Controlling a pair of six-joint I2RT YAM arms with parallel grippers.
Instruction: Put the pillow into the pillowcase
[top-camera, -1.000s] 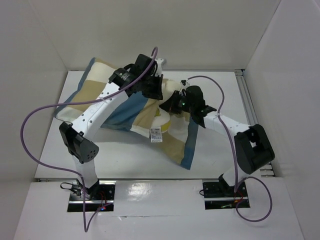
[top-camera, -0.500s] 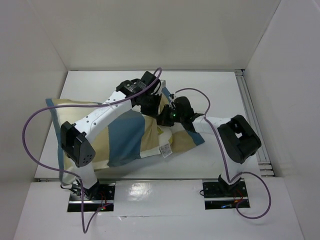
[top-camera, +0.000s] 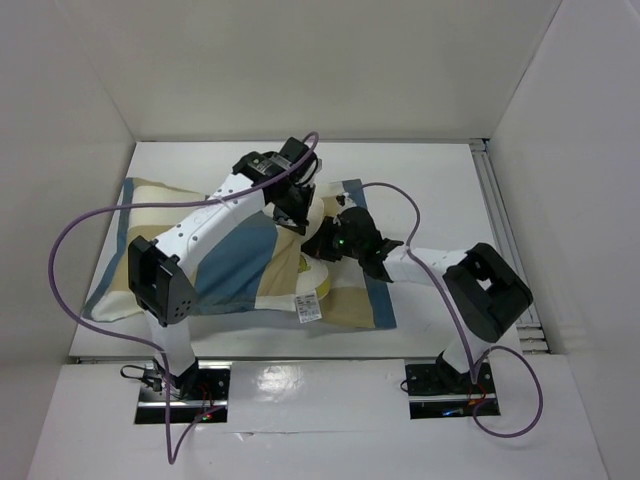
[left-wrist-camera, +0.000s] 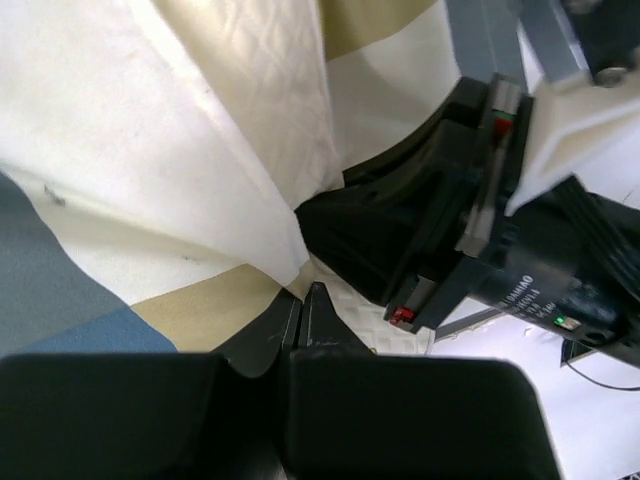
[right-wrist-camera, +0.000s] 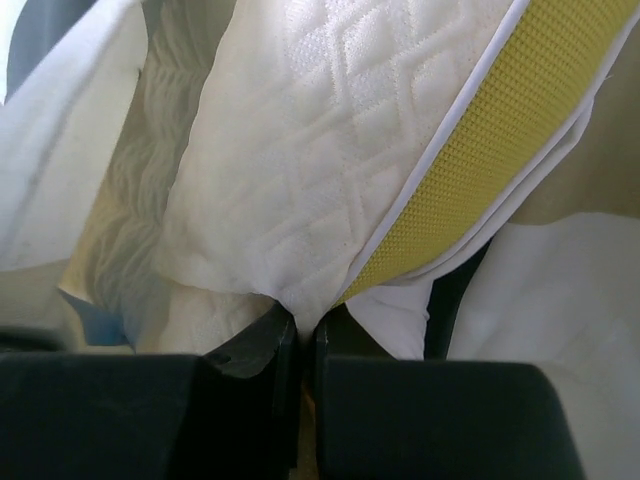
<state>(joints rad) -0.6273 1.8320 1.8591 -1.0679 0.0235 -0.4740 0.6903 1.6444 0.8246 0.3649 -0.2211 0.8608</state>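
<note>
White walls (top-camera: 300, 60) close round a white table (top-camera: 430, 180), and the pillowcase (top-camera: 235, 270) lies spread over its left and middle in big blue, tan and cream checks, rumpled rather than flat. Of the pillow (top-camera: 318, 272) only a small cream patch with yellow piping (right-wrist-camera: 490, 160) and a rounded cream bulge beyond it show from above, poking out between the pillowcase's main body and its blue-edged right-hand flap; checked cloth covers the rest. A white tag (top-camera: 307, 308) sits at the pillowcase's near edge, just beside that exposed patch. Both arms reach over the pillowcase and meet above its far right part, close together, with purple cables (top-camera: 65, 260) looping off them. The left gripper (left-wrist-camera: 303, 300) has its jaws pinched together on a fold of cream cloth, which looks to be the pillowcase's own lining or a cream check (the wrist view is too tight to be sure), with tan and blue checks just beside the pinch. The right gripper (right-wrist-camera: 298, 322) is clamped on a corner of the pillow, its fingers nipping the quilted white cover right where the piping ends, with pale pillowcase cloth draped on both sides of it. From the left wrist, the right gripper's black body sits immediately beyond the pinched fold.
</note>
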